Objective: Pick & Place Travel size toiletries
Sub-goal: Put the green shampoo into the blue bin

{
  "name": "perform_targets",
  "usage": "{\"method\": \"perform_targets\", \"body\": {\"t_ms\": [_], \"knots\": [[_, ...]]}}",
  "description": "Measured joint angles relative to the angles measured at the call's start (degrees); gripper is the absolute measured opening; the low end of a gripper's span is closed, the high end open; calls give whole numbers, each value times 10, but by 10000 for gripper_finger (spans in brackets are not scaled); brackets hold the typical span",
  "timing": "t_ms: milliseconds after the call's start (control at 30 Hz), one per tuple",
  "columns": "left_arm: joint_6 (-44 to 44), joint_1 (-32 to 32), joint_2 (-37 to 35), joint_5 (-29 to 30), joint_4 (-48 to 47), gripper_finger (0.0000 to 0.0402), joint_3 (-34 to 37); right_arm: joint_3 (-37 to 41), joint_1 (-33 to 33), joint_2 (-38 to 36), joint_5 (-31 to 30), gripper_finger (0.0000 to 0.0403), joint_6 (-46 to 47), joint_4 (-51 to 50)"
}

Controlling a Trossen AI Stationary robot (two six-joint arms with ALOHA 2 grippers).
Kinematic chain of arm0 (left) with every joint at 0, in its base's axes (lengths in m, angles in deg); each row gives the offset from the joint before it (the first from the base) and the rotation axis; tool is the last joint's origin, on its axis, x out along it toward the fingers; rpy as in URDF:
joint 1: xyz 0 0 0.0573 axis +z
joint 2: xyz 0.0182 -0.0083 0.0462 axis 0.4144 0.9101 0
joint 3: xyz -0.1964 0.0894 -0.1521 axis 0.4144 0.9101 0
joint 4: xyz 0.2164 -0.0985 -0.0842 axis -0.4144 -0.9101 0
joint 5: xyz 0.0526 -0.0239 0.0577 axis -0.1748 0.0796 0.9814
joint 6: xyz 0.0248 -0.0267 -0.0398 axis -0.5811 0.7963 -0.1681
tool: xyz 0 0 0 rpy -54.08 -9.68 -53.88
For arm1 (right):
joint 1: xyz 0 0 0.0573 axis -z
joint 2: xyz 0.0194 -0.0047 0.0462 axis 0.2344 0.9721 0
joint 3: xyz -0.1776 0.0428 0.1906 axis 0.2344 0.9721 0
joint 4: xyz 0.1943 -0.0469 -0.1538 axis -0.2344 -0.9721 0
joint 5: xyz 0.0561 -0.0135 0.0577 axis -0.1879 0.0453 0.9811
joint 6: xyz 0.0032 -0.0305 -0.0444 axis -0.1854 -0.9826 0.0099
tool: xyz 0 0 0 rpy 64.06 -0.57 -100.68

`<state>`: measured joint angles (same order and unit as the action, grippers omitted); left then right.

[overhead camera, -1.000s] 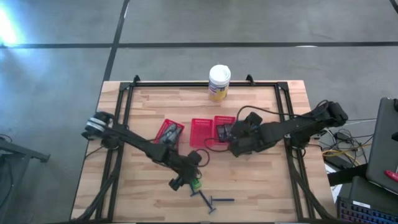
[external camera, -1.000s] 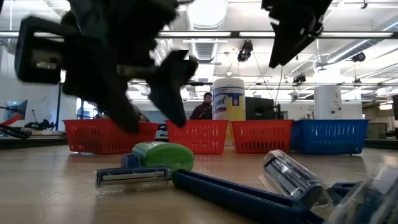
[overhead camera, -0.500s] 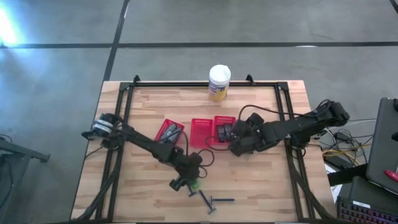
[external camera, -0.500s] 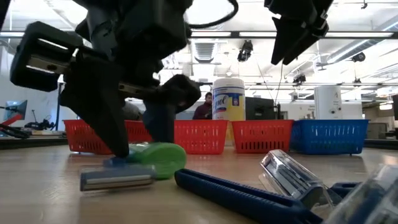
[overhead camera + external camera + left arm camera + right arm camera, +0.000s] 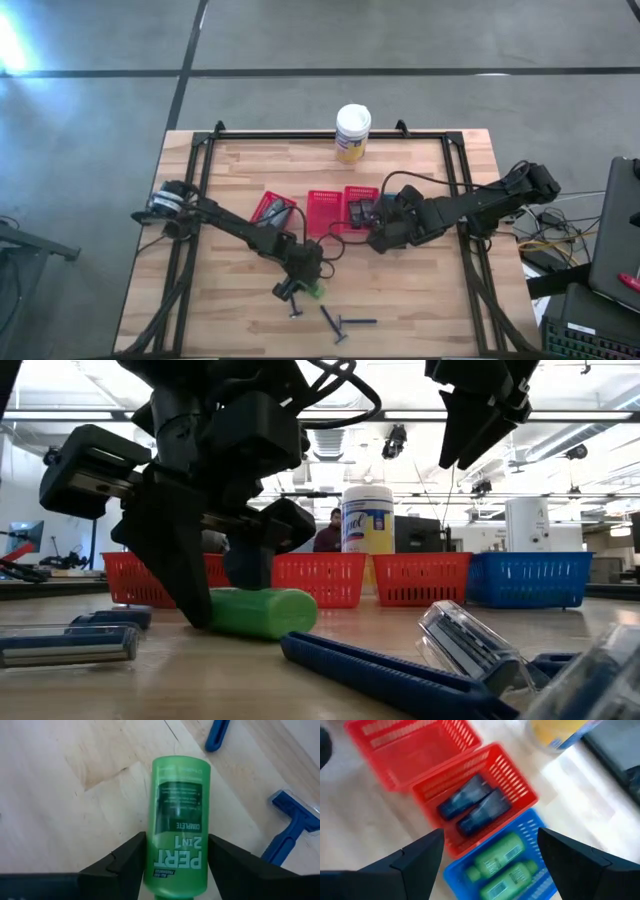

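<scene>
Razor (image 5: 65,643) knocked aside since a second ago; left claw (image 5: 297,289) lowered, fingers wide around green tube (image 5: 177,827) on surface | step: grasp; next close, lift | right claw (image 5: 372,236) open above baskets | counts: three green tubes, three razors, two packets

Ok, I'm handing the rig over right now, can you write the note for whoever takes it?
Left gripper: down on the table, fingers either side of a green bottle lying flat; grasp not confirmed.
Right gripper: open, empty, above the baskets.
Done: two green bottles in the blue basket, two dark packets in a red basket.
Left: the green bottle and the blue razors at the table's near edge.
</scene>
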<state>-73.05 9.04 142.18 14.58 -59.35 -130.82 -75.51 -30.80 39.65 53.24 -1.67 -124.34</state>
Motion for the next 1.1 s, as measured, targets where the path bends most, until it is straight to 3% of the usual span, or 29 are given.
{"method": "perform_targets", "body": {"t_ms": [100,267,567,700,800,933,1100], "knots": [[2,0,0,5,0,202,2,0,0,0,59,320,27,10],[12,0,-9,42,-9,165,-2,5,4,0,215,320,103,41],[50,0,-91,151,-11,145,-2,39,3,-7,316,291,239,168],[98,-4,-153,238,-10,146,-2,80,3,-23,315,281,280,321],[128,-9,-190,294,11,146,-2,112,3,-34,280,277,295,428],[136,-10,-215,319,28,146,-1,136,3,-44,232,272,298,501],[135,-10,-218,324,45,147,0,138,3,-49,219,269,289,529]]}}
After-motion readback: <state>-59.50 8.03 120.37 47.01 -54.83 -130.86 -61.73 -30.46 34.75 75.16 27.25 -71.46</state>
